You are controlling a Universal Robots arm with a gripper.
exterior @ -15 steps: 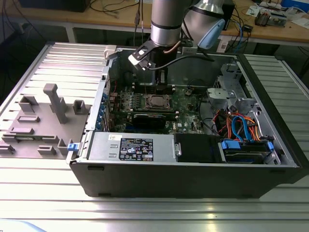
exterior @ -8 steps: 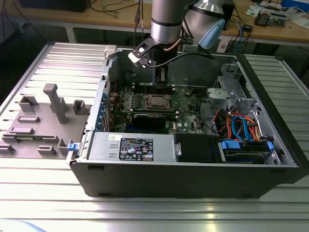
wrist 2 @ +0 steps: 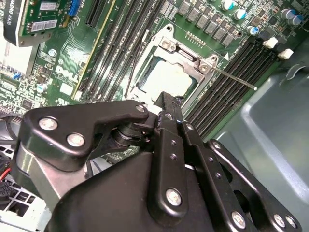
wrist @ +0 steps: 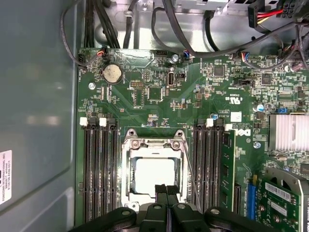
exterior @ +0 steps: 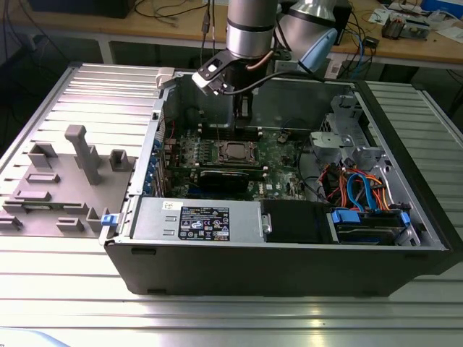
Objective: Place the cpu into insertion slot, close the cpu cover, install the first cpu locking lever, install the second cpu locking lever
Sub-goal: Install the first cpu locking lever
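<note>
In the first wrist view the tips of the pincer (wrist: 166,189) stand in front of the cpu (wrist: 153,175) and hide the edge of it nearest them. The rest of its pale square top shows through the window of the cpu cover (wrist: 153,151). The cover lies flat around the chip inside the insertion slot (wrist: 128,143) on the green motherboard (wrist: 145,77).

In the second wrist view the pincer's black body covers much of the board and part of the socket. Whether the cover is latched cannot be made out.

One locking lever (wrist 2: 234,79), a thin metal rod, juts from a corner of the socket across the black memory slots (wrist 2: 231,72). Where its far end rests is unclear. A second thin wire beside the socket is too faint to follow.

The pincer's two fingers (wrist: 161,193) are pressed together with only a hairline between them, and nothing shows between them. They hang just above the socket, and contact with the chip or cover cannot be judged.

In the exterior view the arm (exterior: 249,29) comes down from the upper middle of the frame into the open computer case (exterior: 217,267), which sits on a ribbed metal surface (exterior: 217,318). The socket appears small at the centre of the frame. The case's front wall cuts off the lower part of the board.
</note>
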